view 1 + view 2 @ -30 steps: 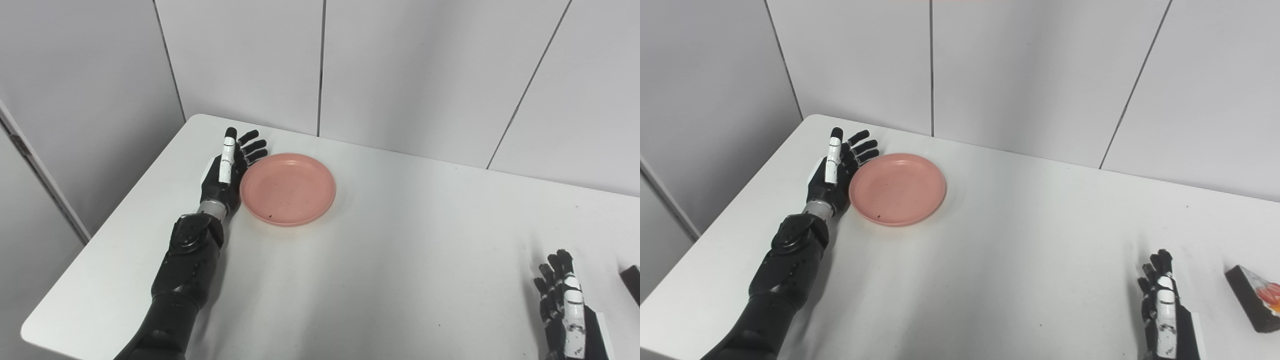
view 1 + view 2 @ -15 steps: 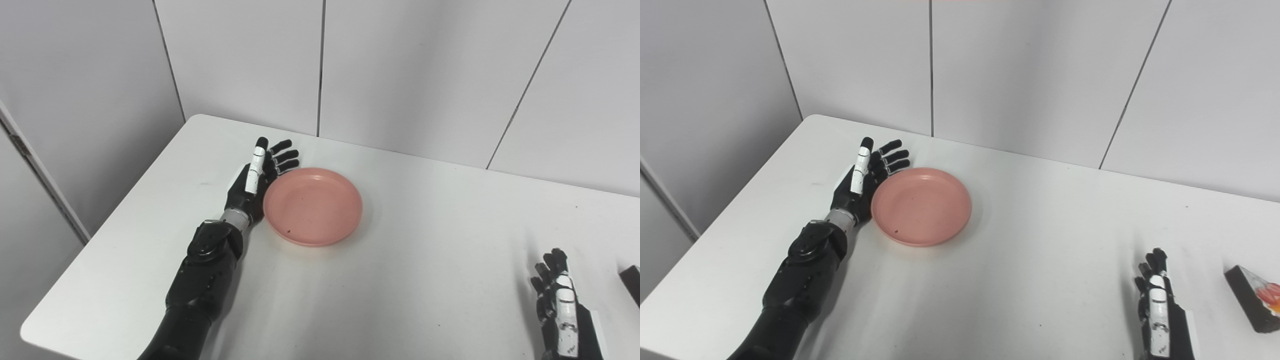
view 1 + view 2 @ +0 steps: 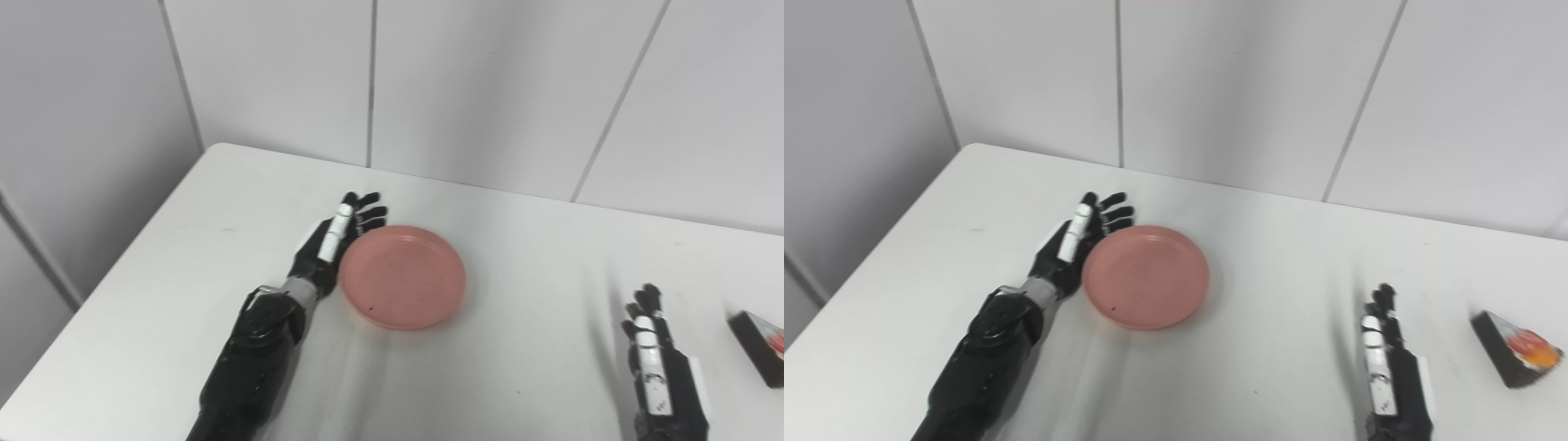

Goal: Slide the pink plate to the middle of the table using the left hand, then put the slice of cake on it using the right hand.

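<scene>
The left hand (image 3: 334, 245) lies edge-on upon the worktop, fingers stretched out and spread, holding nothing, its palm side pressed against the left rim of the round pink plastic plate (image 3: 402, 275). The black forearm runs back from it to the bottom edge. The plate sits flat on the white worktop (image 3: 1262, 245), a little left of the middle, bare inside except for a small dark speck near its front. Well apart from it, at the front right, the right hand (image 3: 1387, 367) rests with fingers straight and slightly apart, gripping nothing. Near that hand, further right, lies the dark wedge-shaped slice of cake with red and orange topping (image 3: 1513, 356), not touched by either hand.
</scene>
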You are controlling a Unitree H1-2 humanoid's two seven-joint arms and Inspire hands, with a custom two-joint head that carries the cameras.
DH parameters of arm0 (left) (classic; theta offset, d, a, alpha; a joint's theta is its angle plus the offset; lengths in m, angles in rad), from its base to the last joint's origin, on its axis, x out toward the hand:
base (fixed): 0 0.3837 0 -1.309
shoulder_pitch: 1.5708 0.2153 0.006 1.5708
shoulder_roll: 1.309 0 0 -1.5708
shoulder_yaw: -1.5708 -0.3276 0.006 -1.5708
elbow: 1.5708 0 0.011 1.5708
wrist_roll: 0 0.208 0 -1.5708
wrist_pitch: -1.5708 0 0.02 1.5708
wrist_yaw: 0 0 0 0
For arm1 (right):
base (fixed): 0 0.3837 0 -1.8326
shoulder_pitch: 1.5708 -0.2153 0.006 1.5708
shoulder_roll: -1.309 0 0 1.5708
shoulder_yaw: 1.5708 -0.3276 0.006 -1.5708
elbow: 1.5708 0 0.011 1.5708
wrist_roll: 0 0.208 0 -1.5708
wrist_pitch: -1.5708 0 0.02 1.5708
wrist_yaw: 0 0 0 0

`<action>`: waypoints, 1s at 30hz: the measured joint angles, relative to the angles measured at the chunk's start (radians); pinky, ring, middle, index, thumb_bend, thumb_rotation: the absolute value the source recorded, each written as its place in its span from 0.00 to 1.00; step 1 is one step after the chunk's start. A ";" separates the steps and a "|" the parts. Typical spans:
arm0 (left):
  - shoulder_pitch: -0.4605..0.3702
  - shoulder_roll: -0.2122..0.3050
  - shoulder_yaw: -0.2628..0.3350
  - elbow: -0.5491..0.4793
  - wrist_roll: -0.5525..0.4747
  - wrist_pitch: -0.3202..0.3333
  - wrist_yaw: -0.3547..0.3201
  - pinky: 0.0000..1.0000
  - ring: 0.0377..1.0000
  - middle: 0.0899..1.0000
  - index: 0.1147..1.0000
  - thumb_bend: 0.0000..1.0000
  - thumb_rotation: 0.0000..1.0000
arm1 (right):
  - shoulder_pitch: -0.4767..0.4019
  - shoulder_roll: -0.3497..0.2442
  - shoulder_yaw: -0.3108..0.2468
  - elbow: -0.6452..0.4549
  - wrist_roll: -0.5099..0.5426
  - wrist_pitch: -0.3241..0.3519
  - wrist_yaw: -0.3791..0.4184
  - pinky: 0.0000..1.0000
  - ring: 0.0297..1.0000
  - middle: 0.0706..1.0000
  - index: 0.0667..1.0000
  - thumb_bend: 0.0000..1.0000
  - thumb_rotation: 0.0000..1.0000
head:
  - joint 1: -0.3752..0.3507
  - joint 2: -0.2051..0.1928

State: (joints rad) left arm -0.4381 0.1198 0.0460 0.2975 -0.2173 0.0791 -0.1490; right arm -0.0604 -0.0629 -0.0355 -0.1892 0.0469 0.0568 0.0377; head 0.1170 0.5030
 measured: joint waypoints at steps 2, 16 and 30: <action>0.016 -0.018 -0.005 -0.018 0.011 0.000 0.011 0.86 0.85 0.83 0.84 0.81 1.00 | 0.000 0.007 0.005 0.005 0.000 0.000 -0.001 1.00 1.00 1.00 1.00 0.47 0.84 | -0.037 0.006; 0.121 -0.055 -0.043 -0.183 0.009 0.069 -0.008 0.94 0.93 0.92 0.92 0.76 1.00 | -0.024 0.066 0.061 0.056 -0.104 -0.008 -0.048 1.00 1.00 1.00 1.00 0.53 0.81 | -0.303 0.066; 0.207 -0.174 -0.092 -0.272 0.016 0.074 0.010 0.97 0.97 0.96 0.95 0.72 0.97 | -0.042 0.075 0.068 0.072 -0.122 -0.015 -0.054 1.00 0.99 1.00 1.00 0.56 0.82 | -0.309 0.109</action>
State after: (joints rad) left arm -0.2313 -0.0544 -0.0462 0.0250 -0.2011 0.1533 -0.1388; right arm -0.1024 0.0125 0.0321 -0.1176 -0.0753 0.0421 -0.0164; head -0.1918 0.6120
